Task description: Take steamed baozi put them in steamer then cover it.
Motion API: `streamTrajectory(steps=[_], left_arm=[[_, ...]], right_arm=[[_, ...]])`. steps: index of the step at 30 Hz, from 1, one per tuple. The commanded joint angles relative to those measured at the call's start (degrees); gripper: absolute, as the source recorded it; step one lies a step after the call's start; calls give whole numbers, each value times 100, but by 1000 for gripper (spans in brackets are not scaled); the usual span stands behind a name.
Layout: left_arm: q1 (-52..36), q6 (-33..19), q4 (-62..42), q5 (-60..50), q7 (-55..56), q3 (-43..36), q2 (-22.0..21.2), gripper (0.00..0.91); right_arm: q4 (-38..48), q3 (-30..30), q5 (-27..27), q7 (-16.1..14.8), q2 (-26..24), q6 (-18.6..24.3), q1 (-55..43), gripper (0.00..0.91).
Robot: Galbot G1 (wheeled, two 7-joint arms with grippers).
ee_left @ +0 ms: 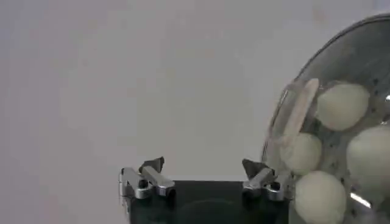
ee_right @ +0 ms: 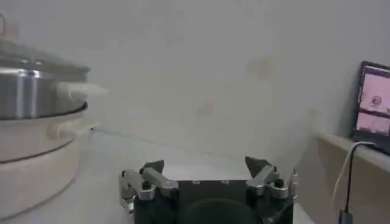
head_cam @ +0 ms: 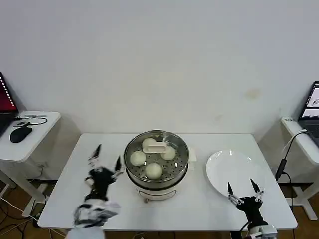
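Observation:
The steamer [head_cam: 172,178] stands mid-table, a shiny steel pot on a white base. The clear glass cover [head_cam: 156,155] with its pale handle [head_cam: 157,147] rests on top of it. Through the glass I see several cream-white steamed baozi [head_cam: 153,171] on the perforated tray. My left gripper [head_cam: 106,160] is open, just left of the pot, holding nothing. In the left wrist view the left gripper [ee_left: 203,165] sits beside the cover [ee_left: 365,42] and the baozi [ee_left: 342,105]. My right gripper [head_cam: 244,188] is open at the table's front right, over the plate's near edge; the right wrist view shows the right gripper [ee_right: 206,164] empty, the steamer [ee_right: 33,97] farther off.
An empty white plate [head_cam: 232,172] lies right of the pot. Side desks flank the table: the left one [head_cam: 30,134] carries a black mouse [head_cam: 20,133] and a laptop, the right one [head_cam: 301,142] a laptop [ee_right: 373,100] and a hanging cable [head_cam: 284,167].

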State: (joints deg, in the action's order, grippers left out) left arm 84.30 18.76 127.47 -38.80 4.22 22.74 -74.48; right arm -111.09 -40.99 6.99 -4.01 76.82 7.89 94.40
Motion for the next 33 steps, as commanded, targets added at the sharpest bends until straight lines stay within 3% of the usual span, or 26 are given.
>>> streamTrajectory(steps=[1, 2, 8, 18, 33], left_arm=[[1708, -1775, -562, 6215, 1173, 2472, -68, 907], [1844, -2159, -615, 6088, 1168, 2435, -77, 907], [2545, -1779, -282, 5951, 879, 2186, -157, 907], [2899, -2247, -576, 5601, 655, 1921, -81, 907], [3121, -2010, -249, 5256, 650, 1547, -165, 907]], right_arm=[[-337, -61, 497, -168, -416, -21, 436, 907], [-360, -72, 504, -175, -444, -22, 462, 907], [-447, -75, 495, -260, -566, -39, 674, 907], [-498, 102, 577, -389, -641, -466, 953, 907], [-737, 238, 812, -159, -765, -923, 1030, 907]])
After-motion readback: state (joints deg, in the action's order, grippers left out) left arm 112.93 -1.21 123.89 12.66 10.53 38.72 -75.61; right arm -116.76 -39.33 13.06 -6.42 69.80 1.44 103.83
